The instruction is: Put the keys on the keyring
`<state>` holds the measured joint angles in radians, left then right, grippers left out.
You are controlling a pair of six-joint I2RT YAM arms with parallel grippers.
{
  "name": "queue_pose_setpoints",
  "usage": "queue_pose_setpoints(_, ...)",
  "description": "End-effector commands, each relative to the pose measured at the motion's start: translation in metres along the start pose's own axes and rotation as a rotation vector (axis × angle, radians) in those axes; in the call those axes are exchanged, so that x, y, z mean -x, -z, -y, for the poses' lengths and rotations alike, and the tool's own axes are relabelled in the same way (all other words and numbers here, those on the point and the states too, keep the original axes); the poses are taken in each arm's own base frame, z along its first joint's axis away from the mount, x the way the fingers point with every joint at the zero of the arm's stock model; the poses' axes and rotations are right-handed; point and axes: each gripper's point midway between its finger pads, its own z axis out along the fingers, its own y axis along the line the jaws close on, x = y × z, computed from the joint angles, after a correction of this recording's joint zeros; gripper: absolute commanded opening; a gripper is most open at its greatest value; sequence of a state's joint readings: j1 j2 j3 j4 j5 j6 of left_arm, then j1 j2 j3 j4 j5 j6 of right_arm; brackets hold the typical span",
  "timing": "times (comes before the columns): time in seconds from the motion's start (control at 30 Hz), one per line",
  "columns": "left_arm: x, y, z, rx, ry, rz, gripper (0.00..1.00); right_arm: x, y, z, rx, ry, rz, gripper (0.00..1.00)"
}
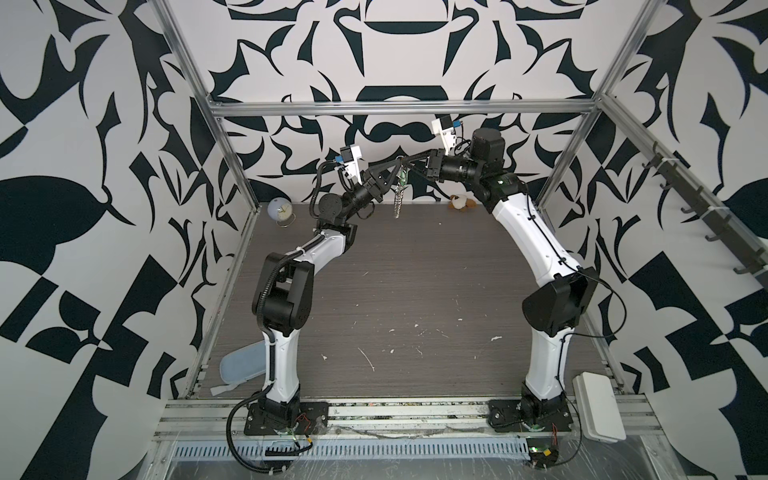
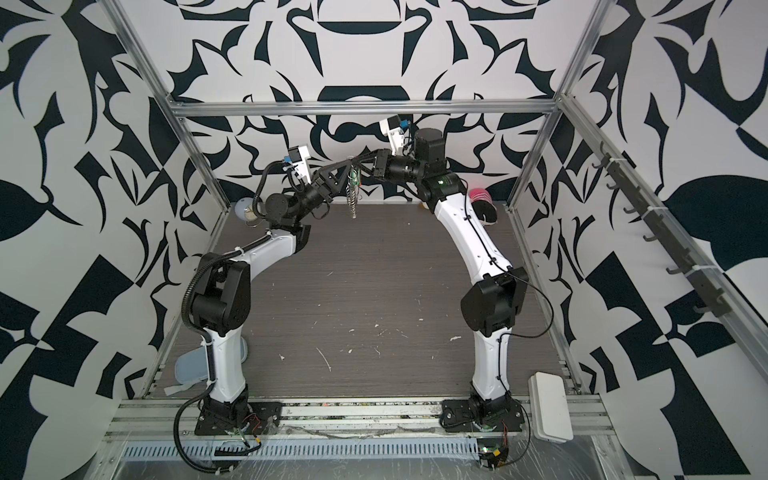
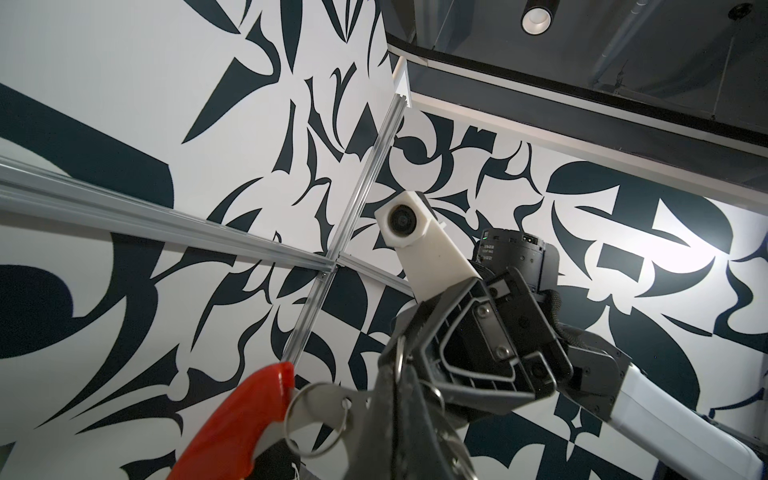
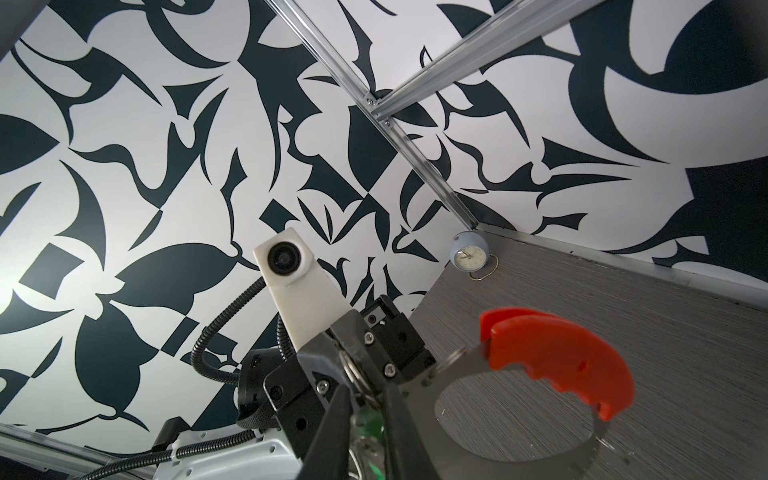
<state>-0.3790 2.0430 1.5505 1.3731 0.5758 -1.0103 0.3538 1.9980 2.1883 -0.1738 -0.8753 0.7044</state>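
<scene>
Both arms are raised and meet high over the back of the table (image 1: 415, 291). My left gripper (image 3: 401, 374) (image 1: 394, 167) (image 2: 347, 165) is shut on the keyring, with one of its silver rings pinched at the fingertips. The keyring's red-orange piece (image 3: 237, 424) (image 4: 557, 361) sticks out to the side. Its string of small rings (image 1: 398, 201) (image 2: 352, 201) hangs down in both top views. My right gripper (image 4: 366, 392) (image 1: 403, 160) (image 2: 354, 160) touches tips with the left one. The keys, a green tag (image 4: 368, 419) (image 1: 402, 176) (image 2: 354, 178), sit in the narrow gap between its fingers.
A small round clock (image 1: 279, 210) (image 4: 468, 254) stands at the back left corner and a plush toy (image 1: 459, 203) at the back right. A pink and black object (image 2: 482, 203) lies behind the right arm. Near the front are a blue pad (image 1: 243, 365) and a white box (image 1: 598, 405).
</scene>
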Motion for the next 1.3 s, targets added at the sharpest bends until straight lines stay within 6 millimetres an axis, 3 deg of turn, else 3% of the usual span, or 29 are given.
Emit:
queue_pose_setpoints(0.0,0.028,-0.007,0.031,-0.081,-0.050,0.062,0.00,0.007,-0.001,-0.026,0.077,0.054,0.017,0.20)
queue_pose_setpoints(0.3,0.024,-0.007,0.029,-0.080,-0.041,0.052,0.00,0.012,-0.004,-0.029,0.105,0.056,0.031,0.12)
queue_pose_setpoints(0.7,0.020,-0.006,0.027,-0.084,-0.008,0.037,0.00,0.011,-0.011,-0.035,0.129,0.090,0.006,0.15)
queue_pose_setpoints(0.83,0.019,-0.006,0.025,-0.083,-0.002,0.035,0.00,0.011,-0.012,-0.033,0.097,0.113,0.002,0.00)
queue_pose_setpoints(1.03,0.014,0.000,0.020,-0.067,0.007,0.017,0.00,0.007,-0.008,-0.022,0.008,0.166,-0.012,0.00)
queue_pose_setpoints(1.27,0.010,0.034,0.003,0.029,-0.068,-0.007,0.24,-0.005,-0.001,0.000,-0.122,0.282,-0.053,0.00)
